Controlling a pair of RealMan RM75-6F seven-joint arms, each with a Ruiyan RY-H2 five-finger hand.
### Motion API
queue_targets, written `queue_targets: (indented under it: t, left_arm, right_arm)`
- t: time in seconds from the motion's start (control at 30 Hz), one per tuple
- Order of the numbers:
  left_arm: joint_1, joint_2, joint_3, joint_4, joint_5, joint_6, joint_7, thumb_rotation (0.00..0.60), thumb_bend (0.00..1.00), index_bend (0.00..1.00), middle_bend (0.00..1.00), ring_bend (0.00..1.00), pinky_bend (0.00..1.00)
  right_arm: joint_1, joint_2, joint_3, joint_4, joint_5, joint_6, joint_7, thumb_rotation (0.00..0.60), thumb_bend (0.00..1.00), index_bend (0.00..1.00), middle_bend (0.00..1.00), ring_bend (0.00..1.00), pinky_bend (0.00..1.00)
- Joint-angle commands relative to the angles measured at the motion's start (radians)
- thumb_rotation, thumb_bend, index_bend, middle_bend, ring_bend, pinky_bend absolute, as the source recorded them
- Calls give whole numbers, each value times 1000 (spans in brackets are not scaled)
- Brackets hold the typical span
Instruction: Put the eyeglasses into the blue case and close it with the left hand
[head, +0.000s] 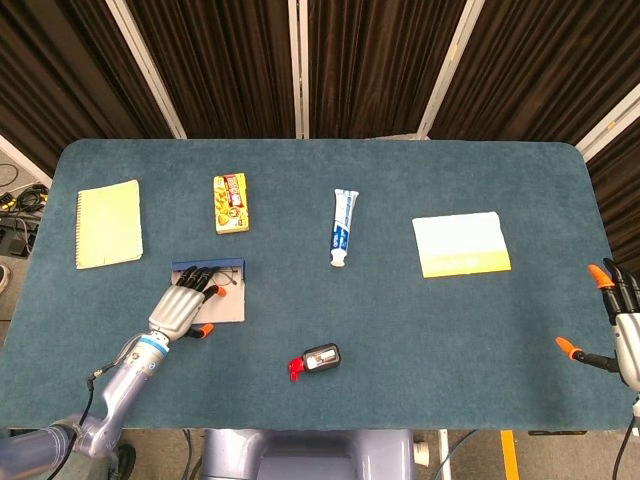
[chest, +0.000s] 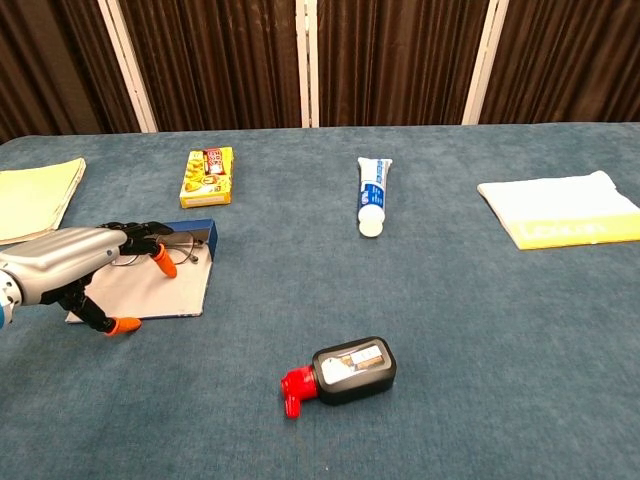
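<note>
L silver robot hand w/ black fingers & orange tips (chest: 70, 262) lies palm-down over the open blue eyeglass case w/ grey flat lining (chest: 170, 285), fingers stretched toward the thin wire-frame eyeglasses (chest: 178, 250), which sit inside the case near its raised blue back wall; can't tell if the fingertips actually touch or pinch the frames. R hand (head: 622, 330) at the table's far R edge, fingers apart, holding nothing. Elsewhere on the blue felt table (head: 400, 320): yellow notepad (head: 108, 223), yellow snack box (head: 230, 203), white & blue toothpaste tube (head: 342, 226), folded white-yellow cloth (head: 461, 244), small black bottle w/ red cap (head: 316, 360).
</note>
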Motion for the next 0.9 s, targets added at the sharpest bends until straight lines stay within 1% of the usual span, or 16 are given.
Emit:
queue_targets:
  t: [0.03,0.2,0.43,0.8,0.9]
  left_arm:
    - [1,2,0,-2,0,1,2,600,603,294,0,0,0]
    - [2,4,-1,-5,0,2,3,600,639,297,0,0,0]
    - [1,11,-9,-10,-3,4,1,600,641,305,0,0,0]
    - [-35,3,-63,17,-37,-19,-1,600,656,347,0,0,0]
    - [-39,1,-69,22,-48,-28,-6,600,654,349,0,0,0]
  right_arm:
    - [0,0,0,0,0,0,0,600,0,0,0,0,0]
    - [0,0,0,1,0,0,0,600,0,0,0,0,0]
    - [1,-1,0,2,1,-1,-1,600,0,0,0,0,0]
    - [3,-4,-2,2,3,-7,-10,600,0,0,0,0,0]
    - [3,-5,-1,3,6,-9,-11,600,0,0,0,0,0]
